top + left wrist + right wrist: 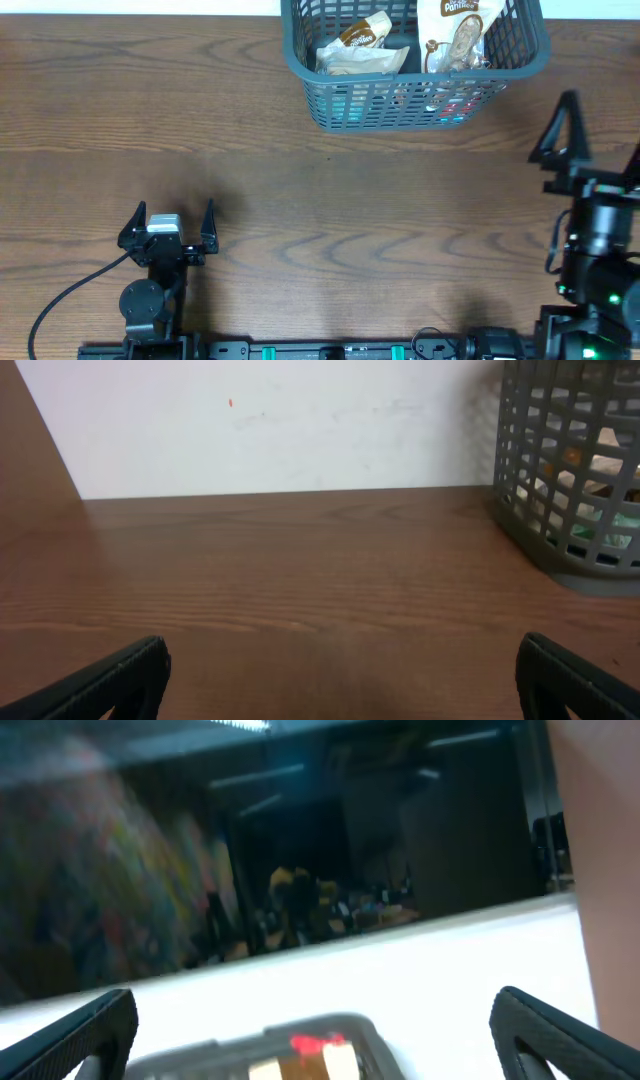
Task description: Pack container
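The container (420,78), a dark grey-teal lattice basket, stands at the far edge of the wooden table, right of centre. It holds a tan snack packet (360,45), a white snack packet (458,35) and more packets beneath them. My left gripper (168,228) rests low at the near left, open and empty, far from the basket. In the left wrist view the left gripper (340,690) spans bare wood, with the basket (570,470) at the right edge. My right gripper (600,150) is raised at the right, open and empty. The blurred right wrist view shows mostly the room beyond, with the basket at the bottom edge.
A white wall (280,420) runs along the table's far edge behind the basket. A black cable (60,300) loops by the left arm's base. Brown wooden tabletop (330,220) lies between the two arms.
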`<state>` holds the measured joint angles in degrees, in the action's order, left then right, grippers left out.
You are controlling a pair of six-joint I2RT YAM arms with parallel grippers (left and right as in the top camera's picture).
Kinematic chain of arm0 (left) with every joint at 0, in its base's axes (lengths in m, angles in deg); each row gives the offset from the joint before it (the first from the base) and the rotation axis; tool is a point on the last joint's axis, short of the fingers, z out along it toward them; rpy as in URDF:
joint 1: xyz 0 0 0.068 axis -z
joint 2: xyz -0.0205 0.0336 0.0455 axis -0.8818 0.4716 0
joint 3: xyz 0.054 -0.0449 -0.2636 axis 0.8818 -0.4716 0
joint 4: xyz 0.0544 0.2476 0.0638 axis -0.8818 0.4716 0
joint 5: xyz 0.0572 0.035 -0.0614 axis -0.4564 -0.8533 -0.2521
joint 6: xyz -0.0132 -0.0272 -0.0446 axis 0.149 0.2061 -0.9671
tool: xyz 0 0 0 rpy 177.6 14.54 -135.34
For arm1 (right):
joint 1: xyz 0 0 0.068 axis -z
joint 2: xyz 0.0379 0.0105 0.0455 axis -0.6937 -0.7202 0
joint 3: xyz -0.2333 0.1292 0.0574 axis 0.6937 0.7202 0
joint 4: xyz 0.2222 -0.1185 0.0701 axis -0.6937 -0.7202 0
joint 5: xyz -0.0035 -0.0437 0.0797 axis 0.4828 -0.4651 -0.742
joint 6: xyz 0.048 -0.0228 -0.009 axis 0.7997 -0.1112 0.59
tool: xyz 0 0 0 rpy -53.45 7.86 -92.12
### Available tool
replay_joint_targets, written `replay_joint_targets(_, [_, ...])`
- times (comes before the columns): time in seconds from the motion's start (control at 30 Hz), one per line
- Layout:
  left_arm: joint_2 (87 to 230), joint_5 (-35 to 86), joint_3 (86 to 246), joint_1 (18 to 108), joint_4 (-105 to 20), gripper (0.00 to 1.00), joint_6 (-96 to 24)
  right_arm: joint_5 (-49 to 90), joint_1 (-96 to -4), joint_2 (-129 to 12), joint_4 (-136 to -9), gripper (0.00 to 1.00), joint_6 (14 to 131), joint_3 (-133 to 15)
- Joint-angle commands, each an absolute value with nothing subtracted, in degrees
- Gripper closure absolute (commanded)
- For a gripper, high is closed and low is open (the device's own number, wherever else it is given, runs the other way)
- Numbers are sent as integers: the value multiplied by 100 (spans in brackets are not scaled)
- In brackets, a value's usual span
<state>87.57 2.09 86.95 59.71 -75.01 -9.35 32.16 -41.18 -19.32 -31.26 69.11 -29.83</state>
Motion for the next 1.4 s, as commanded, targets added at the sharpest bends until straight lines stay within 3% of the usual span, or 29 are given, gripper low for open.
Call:
replay_joint_targets(0.0, [8716, 255, 8627, 5940, -7264, 1, -1005, 3065, -4177, -1582, -3070, 1, 6609, -2419])
replay_joint_targets(0.5, [8716, 255, 8627, 5940, -7264, 1, -1005, 2934, -4177, 164, -2226, 1, 6102, 20])
replay_joint_targets(1.37, [8716, 255, 8627, 5940, -7264, 1, -1005, 2680, -4510, 619, -2243, 1, 5606, 809])
